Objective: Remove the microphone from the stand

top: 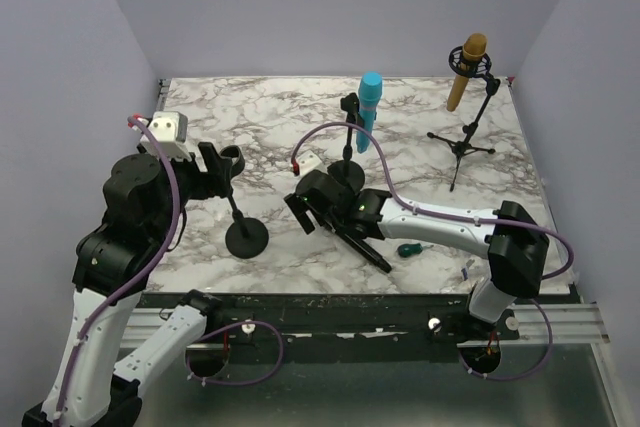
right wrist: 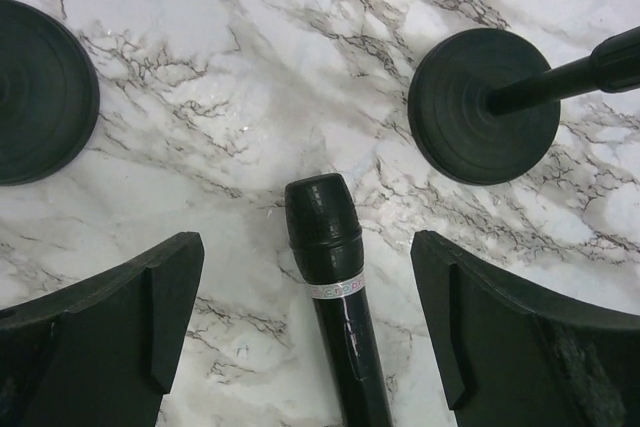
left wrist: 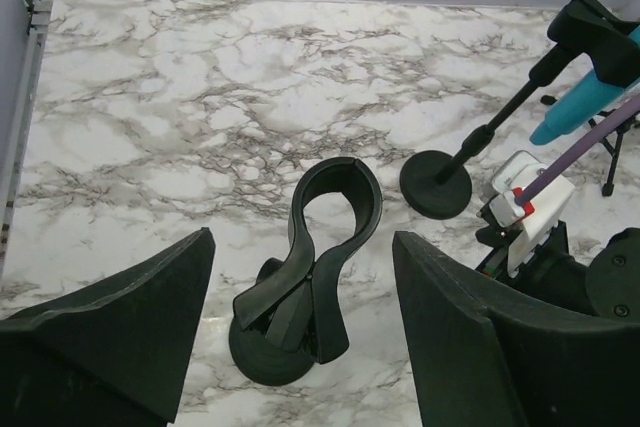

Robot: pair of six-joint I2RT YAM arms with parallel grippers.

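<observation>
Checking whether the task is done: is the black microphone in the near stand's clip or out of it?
Out. The clip is empty; the black microphone lies flat on the table under the open right gripper.

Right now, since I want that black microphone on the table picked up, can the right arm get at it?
Probably yes. The right gripper hangs open directly over the black microphone, whose head lies between the fingers with nothing in between; the nearest stand base sits apart.

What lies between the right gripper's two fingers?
The black microphone lies flat on the table between the open fingers, touching neither. The right wrist view shows it.
</observation>
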